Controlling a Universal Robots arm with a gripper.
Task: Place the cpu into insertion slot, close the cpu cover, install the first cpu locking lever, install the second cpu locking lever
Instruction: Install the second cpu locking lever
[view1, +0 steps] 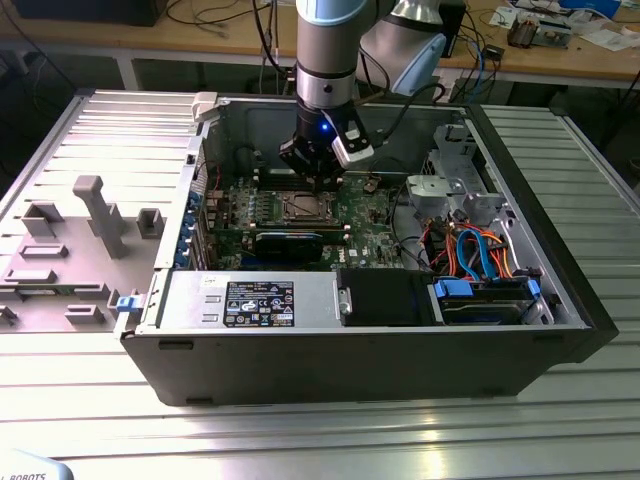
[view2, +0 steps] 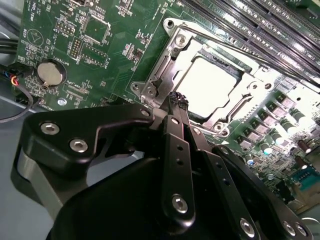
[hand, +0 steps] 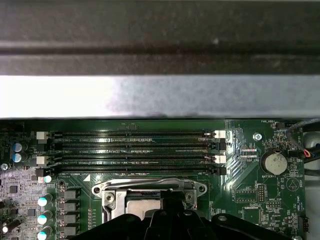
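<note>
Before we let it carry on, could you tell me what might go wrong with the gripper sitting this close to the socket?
1. The gripper sits at the cover's edge, jaws together; a small slip could scrape the cover or the cpu beneath it.
2. Capacitors and memory slots crowd the socket, so a sideways drift might knock them.
3. The case wall stands close behind the board, leaving the arm little room.

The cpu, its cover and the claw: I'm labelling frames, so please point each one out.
cpu (view2: 212, 82): second wrist view, on its bright metal top.
cpu cover (view2: 167, 67): second wrist view, on the frame's side bar beside the chip.
claw (view2: 178, 100): second wrist view, at its fingertips by the cover's edge.
</note>
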